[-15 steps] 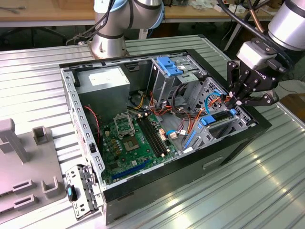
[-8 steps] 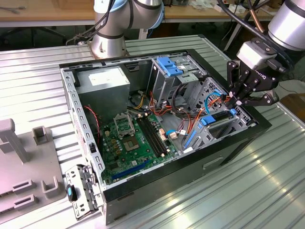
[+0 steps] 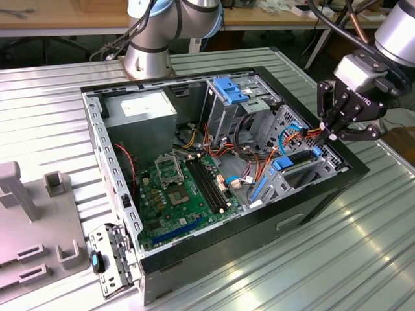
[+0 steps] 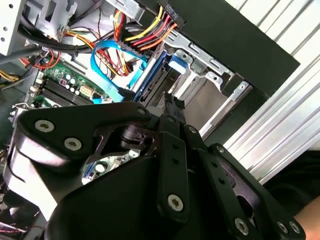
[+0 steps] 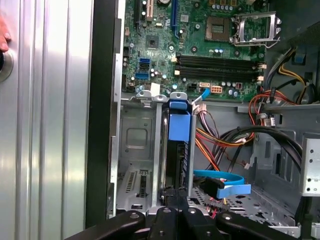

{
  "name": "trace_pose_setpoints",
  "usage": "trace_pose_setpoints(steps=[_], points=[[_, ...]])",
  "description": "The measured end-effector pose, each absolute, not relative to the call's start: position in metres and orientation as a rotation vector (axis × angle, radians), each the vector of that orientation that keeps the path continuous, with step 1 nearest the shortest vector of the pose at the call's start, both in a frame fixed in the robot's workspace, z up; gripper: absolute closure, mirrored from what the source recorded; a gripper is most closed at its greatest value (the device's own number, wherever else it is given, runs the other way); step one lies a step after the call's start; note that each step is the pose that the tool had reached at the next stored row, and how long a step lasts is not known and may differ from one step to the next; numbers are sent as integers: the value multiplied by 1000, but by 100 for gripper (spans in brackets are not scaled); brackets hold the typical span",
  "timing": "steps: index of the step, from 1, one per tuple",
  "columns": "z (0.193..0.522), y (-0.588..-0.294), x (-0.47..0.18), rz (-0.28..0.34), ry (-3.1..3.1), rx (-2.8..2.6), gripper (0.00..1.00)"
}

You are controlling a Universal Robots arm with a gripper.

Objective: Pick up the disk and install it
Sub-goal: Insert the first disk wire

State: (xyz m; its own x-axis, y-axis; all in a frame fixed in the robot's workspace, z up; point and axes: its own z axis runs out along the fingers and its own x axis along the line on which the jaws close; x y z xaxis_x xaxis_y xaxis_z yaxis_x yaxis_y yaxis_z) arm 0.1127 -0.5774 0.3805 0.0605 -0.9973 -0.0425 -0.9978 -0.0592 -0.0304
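The disk (image 5: pixel 178 145) stands on edge in a drive bay near the open computer case's front corner, grey metal between bright blue rails with a blue tab at its far end. It also shows in the exterior view (image 3: pixel 284 164) and in the second wrist view (image 4: pixel 159 75). My gripper (image 3: pixel 332 135) hangs over the case's edge on the exterior view's right. Its fingers (image 4: pixel 172 106) are shut together, and their tips (image 5: pixel 175 192) sit right at the disk's near end. I cannot tell whether they touch it.
The motherboard (image 3: pixel 185 184) lies on the case floor, with a grey power-supply box (image 3: pixel 139 110) at the back. Loose orange, yellow and blue cables (image 5: pixel 220 145) crowd the space beside the bay. A fixed drive cage with a blue top (image 3: pixel 230 91) stands behind. A hand (image 5: pixel 2 35) rests on the ribbed table.
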Motion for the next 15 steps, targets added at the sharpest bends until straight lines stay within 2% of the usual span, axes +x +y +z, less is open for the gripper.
trace_pose_setpoints(steps=[15], points=[[380,-577,114,21,1964,-2387,89]])
